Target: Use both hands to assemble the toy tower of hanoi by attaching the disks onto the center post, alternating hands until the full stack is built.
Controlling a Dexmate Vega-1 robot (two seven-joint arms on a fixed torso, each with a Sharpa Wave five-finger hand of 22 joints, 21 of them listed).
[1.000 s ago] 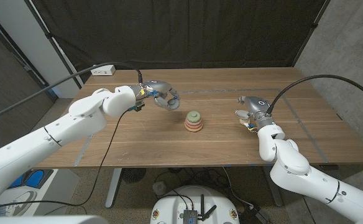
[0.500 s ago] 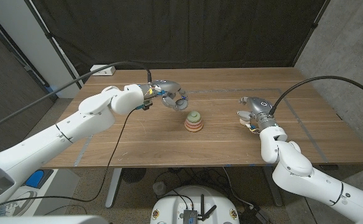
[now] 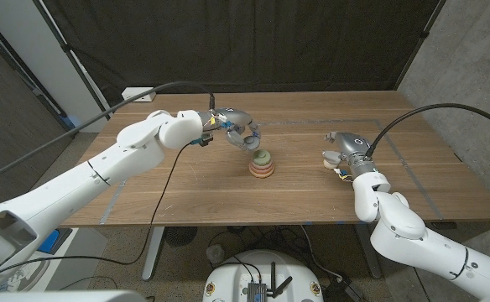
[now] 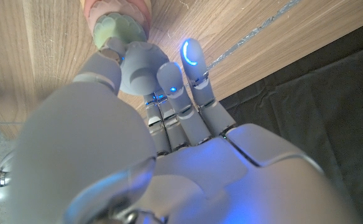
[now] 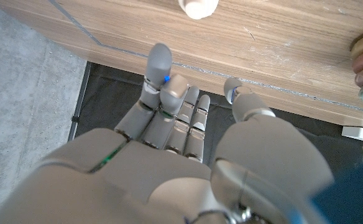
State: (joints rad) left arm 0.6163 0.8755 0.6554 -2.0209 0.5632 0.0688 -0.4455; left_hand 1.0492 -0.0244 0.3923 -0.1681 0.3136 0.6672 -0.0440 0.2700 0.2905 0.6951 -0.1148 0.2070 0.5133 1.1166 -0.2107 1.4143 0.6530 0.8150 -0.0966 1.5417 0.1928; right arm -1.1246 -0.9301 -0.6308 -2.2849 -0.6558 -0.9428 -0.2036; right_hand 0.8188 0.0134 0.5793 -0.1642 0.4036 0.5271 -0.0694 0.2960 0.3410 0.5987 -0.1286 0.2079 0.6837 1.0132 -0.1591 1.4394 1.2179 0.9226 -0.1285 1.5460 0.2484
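stack: four disks on the post (image 3: pixel 261 165), mid desk (image 3: pixel 186 193).
my left robot hand (image 3: pixel 243 132): just above the stack, pinching a small grey-blue disk (image 4: pixel 140 70).
my right robot hand (image 3: pixel 339 152): right of the stack, fingers apart, nothing held; a white piece (image 5: pixel 198 7) lies just beyond it.
handling: probably light, stiff, smooth; hold by the rim.

I see a black curtain (image 3: pixel 228 42) behind my wooden surface (image 3: pixel 186 193), a white power strip (image 3: pixel 138 94) at its far corner.
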